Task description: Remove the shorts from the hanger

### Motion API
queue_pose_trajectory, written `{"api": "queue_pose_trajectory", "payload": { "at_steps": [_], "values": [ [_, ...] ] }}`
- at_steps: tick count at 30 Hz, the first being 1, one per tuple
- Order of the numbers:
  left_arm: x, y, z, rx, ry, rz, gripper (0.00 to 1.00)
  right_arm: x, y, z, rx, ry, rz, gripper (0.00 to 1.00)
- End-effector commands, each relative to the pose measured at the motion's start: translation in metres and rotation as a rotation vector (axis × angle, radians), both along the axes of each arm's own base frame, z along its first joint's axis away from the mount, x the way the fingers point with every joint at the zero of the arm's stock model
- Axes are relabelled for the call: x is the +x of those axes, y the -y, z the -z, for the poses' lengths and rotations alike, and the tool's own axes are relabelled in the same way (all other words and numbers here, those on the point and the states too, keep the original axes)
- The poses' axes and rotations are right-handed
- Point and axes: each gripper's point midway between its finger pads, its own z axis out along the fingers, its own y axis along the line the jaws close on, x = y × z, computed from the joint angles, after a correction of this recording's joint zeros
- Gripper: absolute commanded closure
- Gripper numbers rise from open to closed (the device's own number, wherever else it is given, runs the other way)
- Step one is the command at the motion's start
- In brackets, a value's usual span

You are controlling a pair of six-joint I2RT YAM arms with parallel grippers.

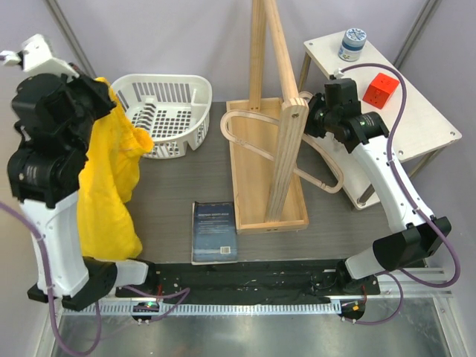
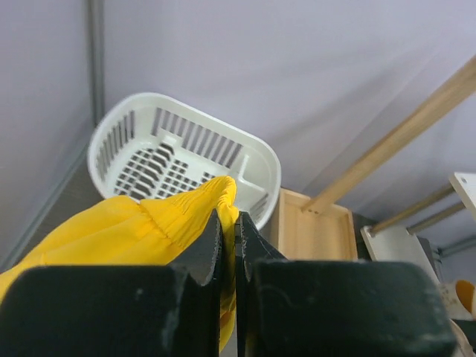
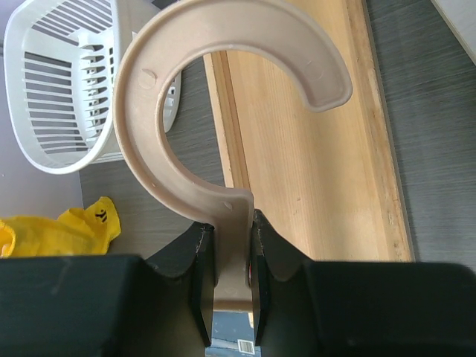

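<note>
The yellow shorts [image 1: 108, 193] hang free at the left, off the hanger, bunched at the top in my raised left gripper [image 1: 117, 111]. In the left wrist view the gripper [image 2: 229, 223] is shut on a fold of the shorts [image 2: 149, 230] above the white basket [image 2: 171, 156]. The light-wood hanger [image 1: 225, 126] is held bare above the wooden rack's tray, its loop passing behind the upright. My right gripper [image 1: 312, 115] holds its hook end. In the right wrist view the gripper [image 3: 233, 230] is shut on the stem of the hanger's hook [image 3: 149, 126].
The white basket [image 1: 167, 111] stands at the back left. The upright wooden rack [image 1: 279, 111] with its tray base [image 1: 256, 193] fills the middle. A dark blue book [image 1: 214, 230] lies near the front. A side table [image 1: 416, 104] at the right holds a red block [image 1: 379, 91] and a jar [image 1: 352, 43].
</note>
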Motion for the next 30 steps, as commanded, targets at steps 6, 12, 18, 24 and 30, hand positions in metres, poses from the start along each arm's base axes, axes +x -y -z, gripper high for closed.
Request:
{"api": "queue_pose_trajectory", "payload": {
  "at_steps": [6,12,18,24,30],
  "values": [
    [0.062,0.088,0.005,-0.22,-0.011,0.374,1.0,-0.009,0.004,-0.018,-0.017,0.063,-0.021,0.99],
    [0.059,0.051,0.04,-0.259,-0.09,0.2,1.0,-0.008,0.001,-0.018,-0.01,0.061,-0.037,0.99],
    [0.032,-0.024,0.112,-0.353,-0.23,-0.173,1.0,-0.01,-0.003,-0.014,0.0,0.047,-0.055,0.99],
    [-0.012,-0.062,0.217,-0.399,-0.453,-0.436,1.0,-0.015,-0.005,-0.006,0.008,0.025,-0.072,0.99],
    [-0.019,-0.059,0.31,-0.586,-0.625,-0.526,0.97,-0.018,-0.007,-0.005,0.018,0.015,-0.086,0.99]
  ]
}}
